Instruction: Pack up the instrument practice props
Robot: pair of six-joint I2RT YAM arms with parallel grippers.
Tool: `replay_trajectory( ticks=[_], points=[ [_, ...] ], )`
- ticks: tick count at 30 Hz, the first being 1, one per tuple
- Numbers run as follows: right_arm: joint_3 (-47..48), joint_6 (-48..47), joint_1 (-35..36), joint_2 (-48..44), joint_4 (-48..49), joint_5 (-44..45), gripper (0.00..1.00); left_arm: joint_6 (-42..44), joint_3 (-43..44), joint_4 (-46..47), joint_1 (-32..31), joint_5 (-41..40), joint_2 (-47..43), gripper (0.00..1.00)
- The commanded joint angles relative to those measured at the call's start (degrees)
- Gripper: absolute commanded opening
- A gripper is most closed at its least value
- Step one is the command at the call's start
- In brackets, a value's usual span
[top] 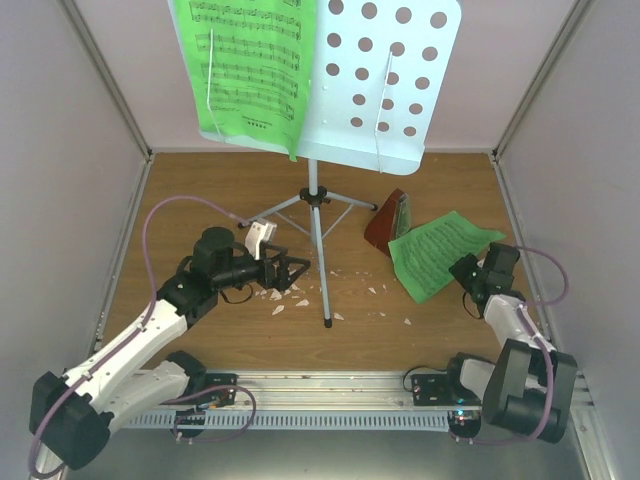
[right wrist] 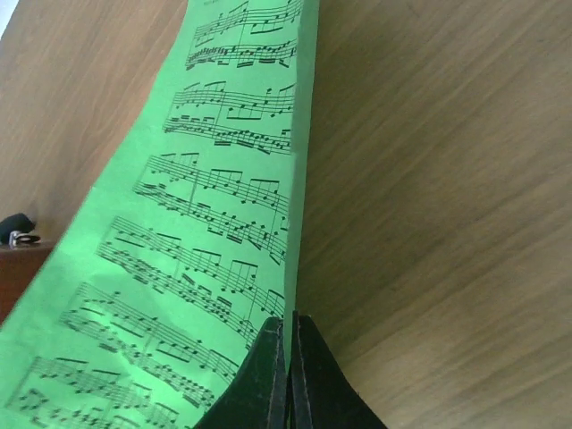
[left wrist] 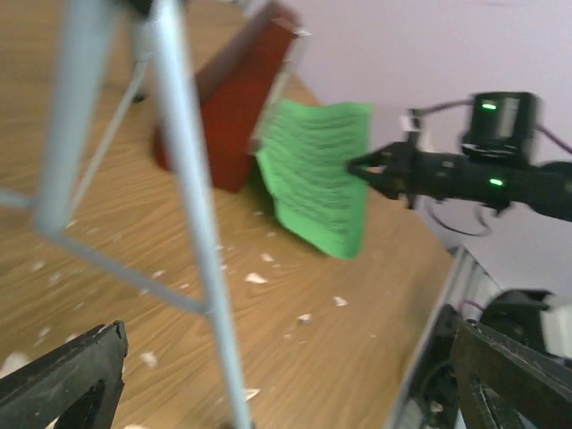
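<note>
Near the table's [top: 380,345] right edge, the right gripper [right wrist: 288,323] pinches the loose green sheet [top: 440,252], while the left gripper [top: 296,268] gapes wide beside the legs of the stand [top: 370,152].

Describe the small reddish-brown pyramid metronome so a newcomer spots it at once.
Find the central pale blue perforated metal music stand. Just right of its grey tripod legs sits the small reddish-brown pyramid metronome. It is the only dark solid block, unlike the bright green sheet music beside it.

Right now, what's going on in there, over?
Left pincer open, by tripod legs. Right pincer shut on green sheet, beside metronome. Second sheet on stand.
</note>
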Motion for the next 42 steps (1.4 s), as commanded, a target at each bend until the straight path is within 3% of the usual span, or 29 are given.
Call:
replay_trajectory(
  ticks=[1,11,14,17,18,20,22,27,30,33,36,42],
  points=[
    [-0.99,-1.87,-1.09,-4.07,-2.99,5.29,0.00,-3.91,-2.97,2.31,4.52,-2.86,-1.97,0.99],
    [-0.72,-6.22,-1.68,-7.16,-5.34,11.83,0.01,-2.40,-2.89,0.73,6.40,-5.74,-1.17,0.99],
    [-0.56,-6.50,-1.79,-6.80,-5.06,11.18,0.06,-2.17,-2.88,0.16,6.69,-6.94,-1.64,0.99],
    [-0.54,-6.39,-1.77,-6.93,-4.86,11.12,0.17,-2.09,-2.62,-0.79,6.97,-8.99,-2.52,0.99],
    [-0.69,-6.53,-1.81,-7.41,-4.60,11.32,0.26,-2.42,-2.79,-0.93,7.02,-10.24,-3.74,0.99],
    [-0.87,-6.58,-1.73,-9.97,-4.54,12.70,0.61,-2.78,-3.55,-0.84,7.34,-12.40,-6.38,0.99],
    [-0.86,-6.90,-1.73,-13.33,-4.69,13.75,0.79,-2.94,-3.58,-1.38,8.06,-14.18,-8.87,0.99],
    [1.53,-7.97,-1.75,-22.97,-4.98,14.38,0.87,-2.47,-1.75,-3.35,12.43,-11.74,-8.80,0.99],
    [4.73,-13.89,-1.73,-23.33,-1.88,2.60,0.90,-5.67,-4.58,1.94,18.21,-3.52,-8.46,0.99],
    [9.12,-19.33,-0.54,-17.22,-1.91,-10.91,0.90,-8.87,-6.85,5.98,23.19,0.62,-7.39,0.99],
    [11.08,-22.16,7.23,-11.73,-2.39,-14.63,0.89,-9.49,-7.39,6.69,25.18,-0.42,-8.37,0.99],
    [10.09,-24.11,35.75,-6.86,1.68,-0.79,0.88,-5.22,-4.58,-0.29,25.83,-5.92,-11.53,0.99]
  ],
)
